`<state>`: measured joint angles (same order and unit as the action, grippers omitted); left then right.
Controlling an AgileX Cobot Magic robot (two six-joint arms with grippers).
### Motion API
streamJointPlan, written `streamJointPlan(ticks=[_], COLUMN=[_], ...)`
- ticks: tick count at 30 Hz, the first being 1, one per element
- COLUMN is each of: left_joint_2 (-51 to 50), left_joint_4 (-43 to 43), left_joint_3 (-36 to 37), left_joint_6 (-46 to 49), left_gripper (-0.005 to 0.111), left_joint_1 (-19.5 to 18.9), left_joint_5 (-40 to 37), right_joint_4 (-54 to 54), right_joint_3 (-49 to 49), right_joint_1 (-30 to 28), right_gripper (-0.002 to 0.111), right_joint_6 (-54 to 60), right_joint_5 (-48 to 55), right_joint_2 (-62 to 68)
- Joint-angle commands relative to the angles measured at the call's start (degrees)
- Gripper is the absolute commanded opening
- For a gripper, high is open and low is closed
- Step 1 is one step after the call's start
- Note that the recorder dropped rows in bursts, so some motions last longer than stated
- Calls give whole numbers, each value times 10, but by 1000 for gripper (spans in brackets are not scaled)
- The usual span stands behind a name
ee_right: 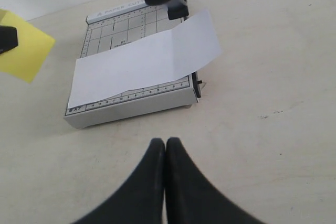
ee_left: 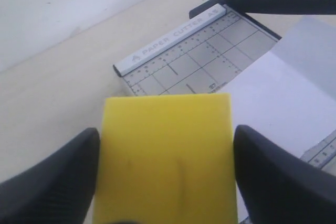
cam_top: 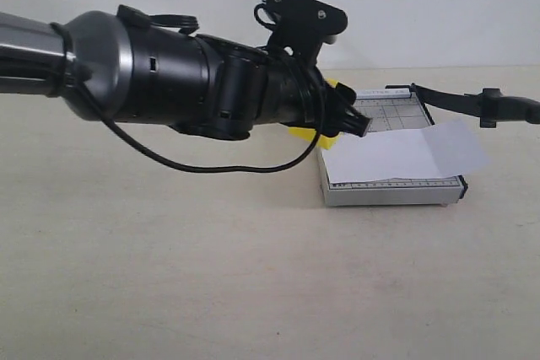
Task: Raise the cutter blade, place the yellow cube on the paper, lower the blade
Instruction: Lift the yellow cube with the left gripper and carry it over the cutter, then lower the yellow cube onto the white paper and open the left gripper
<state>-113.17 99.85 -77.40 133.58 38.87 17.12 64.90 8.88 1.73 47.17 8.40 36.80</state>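
Your left pincer [ee_left: 165,156] grips the yellow cube [ee_left: 167,124] just beside the grey board [cam_top: 388,111], not yet on the paper [cam_top: 405,153] lying across it. Your right pincer [ee_right: 166,150] is clenched on nothing, above the table [cam_top: 169,276]. The cutter blade [cam_top: 456,100] stands raised.

The left arm [cam_top: 160,77] reaches level from the left edge of the bench [cam_top: 169,276]. The left pincer [ee_left: 165,135] clamps the cube [ee_left: 168,161]. The right pincer [ee_right: 165,153] has its fingertips pressed together.

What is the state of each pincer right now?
Left pincer: closed on the yellow cube.
Right pincer: closed, holding nothing.
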Motion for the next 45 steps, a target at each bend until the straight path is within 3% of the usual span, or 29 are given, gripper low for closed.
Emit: streamJointPlan(ticks=[1,28,45], left_joint_2=[-30,-137,-156], left_joint_4=[1,1,1], left_joint_3=[-40,-149,-153], left_joint_6=[10,13,34], left_gripper=[4,4,4], left_joint_1=[17,25,25], left_joint_5=[-7,-21,-36], right_joint_4=[-1,-1,-1], right_joint_3=[-2,-2,-2], right_joint_1=[3,3,3], right_gripper=[0,0,0], right_joint_6=[-2,-2,-2], right_joint_5=[-12,-13,-16], right_joint_2=[-1,-1,-1])
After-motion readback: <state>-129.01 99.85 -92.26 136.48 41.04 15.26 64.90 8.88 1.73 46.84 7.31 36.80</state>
